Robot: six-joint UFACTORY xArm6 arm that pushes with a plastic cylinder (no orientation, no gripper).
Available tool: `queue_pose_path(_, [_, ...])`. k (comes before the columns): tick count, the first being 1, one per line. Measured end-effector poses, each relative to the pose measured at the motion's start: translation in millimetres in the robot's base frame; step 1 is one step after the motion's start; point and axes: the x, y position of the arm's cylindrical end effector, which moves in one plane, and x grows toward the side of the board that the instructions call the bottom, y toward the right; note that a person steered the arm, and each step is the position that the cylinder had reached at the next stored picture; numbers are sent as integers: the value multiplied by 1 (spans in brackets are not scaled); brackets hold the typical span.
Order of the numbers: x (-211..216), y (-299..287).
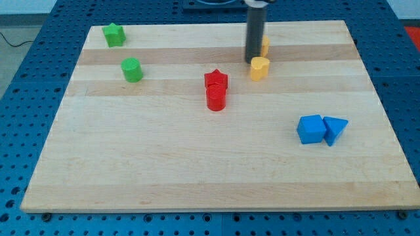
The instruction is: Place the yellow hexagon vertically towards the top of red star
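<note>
The red star (215, 80) lies near the board's middle, with a red cylinder (216, 99) touching its lower side. Two yellow blocks lie to the star's upper right. One (265, 45) is largely hidden behind my rod and its shape cannot be made out. The other (260, 67) looks heart-like and lies just below it. My tip (252, 61) rests on the board at the left edge of the lower yellow block, directly below-left of the hidden one, and to the right of and above the red star.
A green star (113, 35) lies at the board's top left, with a green rounded block (132, 69) below it. A blue cube (310, 129) and a blue triangle (335, 130) touch each other at the right. The wooden board (164, 170) sits on a blue perforated table.
</note>
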Motion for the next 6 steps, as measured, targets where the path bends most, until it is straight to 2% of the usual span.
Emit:
queue_pose_path(1, [-10,24])
queue_pose_path(3, [-85,-51])
queue_pose_path(4, [-91,-54])
queue_pose_path(5, [-84,-7])
queue_pose_path(6, [-102,46])
